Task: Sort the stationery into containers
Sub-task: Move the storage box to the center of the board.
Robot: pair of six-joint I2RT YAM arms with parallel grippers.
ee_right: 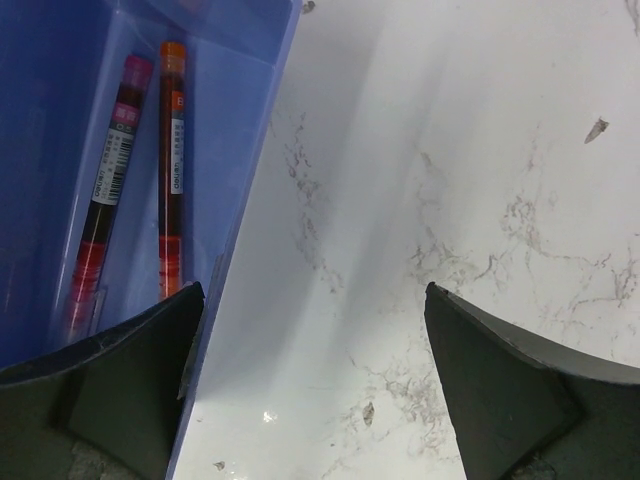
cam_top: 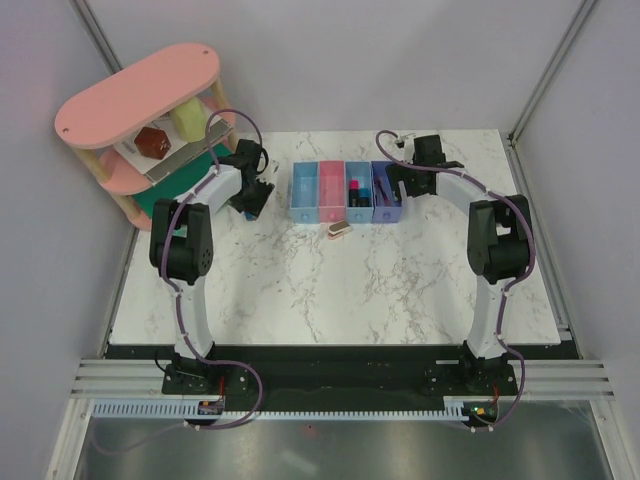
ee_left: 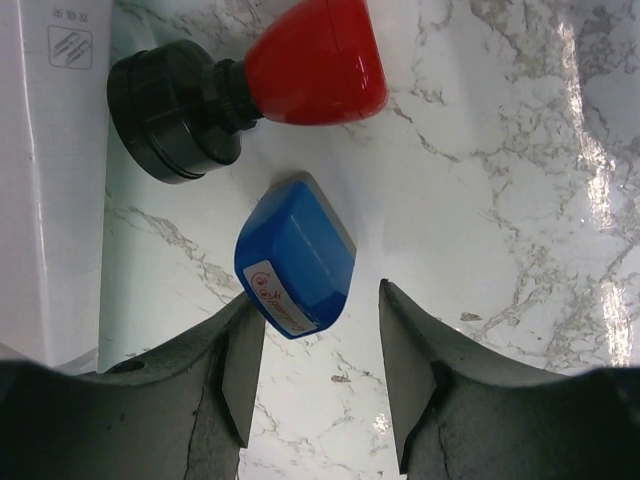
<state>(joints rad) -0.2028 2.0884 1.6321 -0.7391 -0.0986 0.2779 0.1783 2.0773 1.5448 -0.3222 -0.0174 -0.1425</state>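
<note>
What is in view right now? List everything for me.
bins: four, light blue, pink, light blue, violet, row at the table's far middle
pens: two, reddish, inside the violet bin
blue piece: one, blue, on the table
marker: one, black with red cap, beyond the blue piece
stapler: one, beige, in front of the bins
shelf: one, pink, far left corner
box: one, white, beside the marker
table: one, white marble
left gripper: one, black, open around the blue piece's near end
right gripper: one, black, open above the violet bin's edge
</note>
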